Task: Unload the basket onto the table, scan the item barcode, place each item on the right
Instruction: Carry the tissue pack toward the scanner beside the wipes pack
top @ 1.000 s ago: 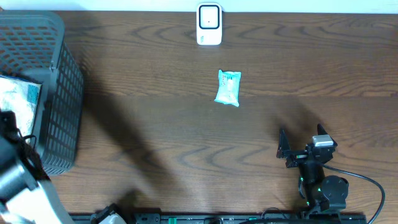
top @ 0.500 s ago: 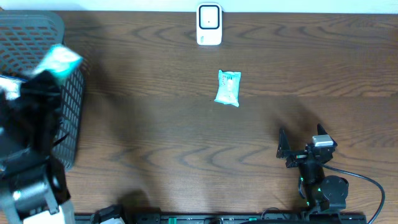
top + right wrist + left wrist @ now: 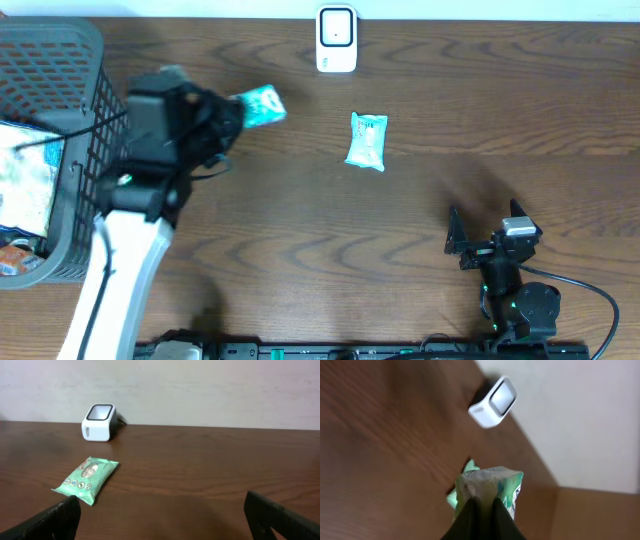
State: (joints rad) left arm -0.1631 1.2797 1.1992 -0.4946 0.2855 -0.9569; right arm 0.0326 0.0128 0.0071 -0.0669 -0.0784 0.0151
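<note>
My left gripper (image 3: 230,112) is shut on the edge of a teal snack packet (image 3: 258,104), held above the table to the right of the basket. In the left wrist view the dark fingers (image 3: 472,517) pinch the packet's crimped end (image 3: 487,485). The white scanner (image 3: 336,40) stands at the table's far edge, ahead of the held packet (image 3: 493,401). A second teal packet (image 3: 366,140) lies flat on the wood below the scanner (image 3: 99,422). My right gripper (image 3: 485,228) rests open near the front right, with nothing between its fingers (image 3: 162,515).
A grey mesh basket (image 3: 100,150) fills the left side and holds more packets (image 3: 25,175). The lying packet (image 3: 86,478) is left of and ahead of my right gripper. A pale wall runs behind the table's far edge.
My left arm has moved out from over the basket with the teal packet and swung right, towards the scanner. The right arm and the lying packet have not moved.
</note>
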